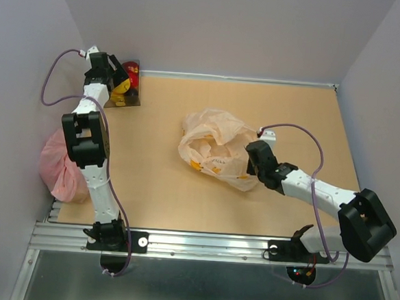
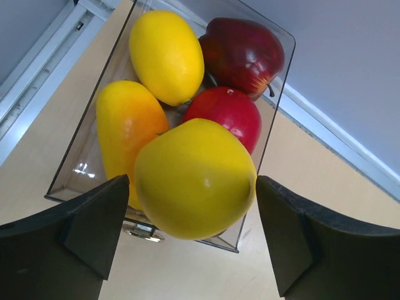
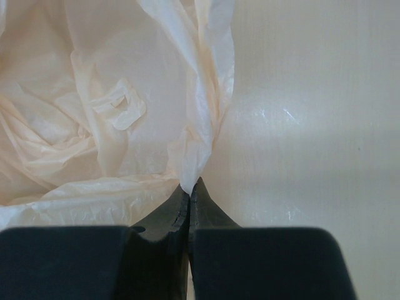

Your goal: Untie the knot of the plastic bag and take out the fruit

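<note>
The plastic bag (image 1: 214, 147) lies crumpled and slack mid-table, and the knot is out of view. My right gripper (image 1: 253, 160) is at its right edge, shut on a pinch of the thin film (image 3: 199, 147); in the right wrist view the gripper (image 3: 190, 187) has its tips pressed together on it. The fruit (image 1: 128, 76) sits in a clear tray (image 2: 267, 137) in the far left corner: two red pieces, an orange-yellow oval and a yellow oval. A big round yellow fruit (image 2: 194, 178) rests on top of them. My left gripper (image 2: 192, 206) hangs open around it, with its fingers (image 2: 94, 231) just apart from it.
A pink crinkled bag (image 1: 65, 164) lies off the table's left edge beside the left arm. Grey walls close in the left, back and right sides. An aluminium rail (image 1: 214, 246) with the arm bases runs along the near edge.
</note>
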Controlling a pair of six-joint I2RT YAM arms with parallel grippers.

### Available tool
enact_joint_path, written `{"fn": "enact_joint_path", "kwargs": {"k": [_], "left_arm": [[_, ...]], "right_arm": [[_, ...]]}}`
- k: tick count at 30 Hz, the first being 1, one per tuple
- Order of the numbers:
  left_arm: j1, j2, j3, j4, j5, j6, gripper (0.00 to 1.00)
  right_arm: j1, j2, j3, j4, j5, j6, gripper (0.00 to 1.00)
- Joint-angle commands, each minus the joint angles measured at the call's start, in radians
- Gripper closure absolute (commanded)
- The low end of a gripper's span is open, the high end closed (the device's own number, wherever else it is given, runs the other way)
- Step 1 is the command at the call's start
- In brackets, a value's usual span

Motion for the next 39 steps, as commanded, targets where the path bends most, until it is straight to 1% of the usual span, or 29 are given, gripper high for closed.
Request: {"fn": "enact_joint_path", "kwargs": {"k": [1,5,6,10,13,15,16,18,21,23,24,25,26,28,29,30,31,32,35,38,39], "left_arm": [[0.006,-0.041,0.032,0.046,0.01,0.014,0.01],[0.008,-0.082,-0.004,0.04,0.005,0.028,0.01],[0.006,-0.096,-0.014,0.034,0.008,0.028,0.01],[0.008,-0.22,-0.08,0.017,0.011,0.022,0.01],[0.005,-0.321,-0.132,-0.056,0.011,0.013,0.01],[0.006,-0.379,-0.184,-0.092,0.008,0.014,0.01],[0.005,-0.448,-0.208,-0.115,0.01,0.014,0.01],[0.005,-0.519,-0.278,-0.139,0.01,0.026,0.01],[0.003,-0.686,-0.347,-0.182,0.008,0.04,0.01],[-0.003,-0.757,-0.401,-0.175,0.014,0.04,0.01],[-0.009,-0.825,-0.421,-0.166,0.013,0.037,0.01],[-0.018,-0.856,-0.435,-0.155,0.011,0.035,0.01],[-0.049,-0.884,-0.444,-0.15,0.01,0.037,0.01],[-0.086,-0.936,-0.433,-0.167,0.002,0.054,0.01],[-0.113,-0.95,-0.414,-0.199,0.014,0.081,0.01],[-0.123,-0.964,-0.404,-0.214,0.014,0.094,0.01],[-0.129,-1.001,-0.397,-0.23,0.014,0.106,0.01],[-0.129,-1.025,-0.392,-0.257,0.043,0.121,0.01],[-0.129,-1.145,-0.401,-0.294,0.028,0.14,0.01],[-0.127,-1.294,-0.447,-0.32,-0.048,0.149,0.01],[-0.129,-1.376,-0.483,-0.323,-0.097,0.143,0.01]], "right_arm": [[-0.025,-0.018,0.085,-0.016,0.115,-0.006,0.99],[-0.091,-0.044,0.088,-0.053,0.175,0.013,0.99],[-0.131,-0.052,0.089,-0.073,0.187,0.02,0.99],[-0.235,-0.094,0.097,-0.126,0.262,0.042,0.99],[-0.309,-0.132,0.102,-0.157,0.302,0.059,0.98],[-0.349,-0.15,0.103,-0.172,0.316,0.069,0.94],[-0.361,-0.155,0.103,-0.175,0.333,0.07,0.9],[-0.381,-0.16,0.108,-0.192,0.354,0.071,0.87],[-0.392,-0.176,0.134,-0.25,0.406,0.091,0.8],[-0.394,-0.195,0.145,-0.298,0.411,0.106,0.71],[-0.392,-0.213,0.151,-0.313,0.408,0.112,0.66],[-0.394,-0.224,0.155,-0.329,0.404,0.119,0.58],[-0.394,-0.236,0.169,-0.343,0.397,0.122,0.42],[-0.394,-0.265,0.194,-0.39,0.379,0.129,0.26],[-0.394,-0.299,0.218,-0.413,0.371,0.123,0.15],[-0.392,-0.316,0.23,-0.422,0.359,0.113,0.1],[-0.394,-0.334,0.243,-0.435,0.329,0.102,0.06],[-0.394,-0.372,0.259,-0.444,0.313,0.091,0.01],[-0.392,-0.435,0.299,-0.472,0.256,0.03,0.0],[-0.394,-0.523,0.352,-0.52,0.206,-0.021,0.0],[-0.392,-0.572,0.388,-0.556,0.195,-0.026,0.0]]}}
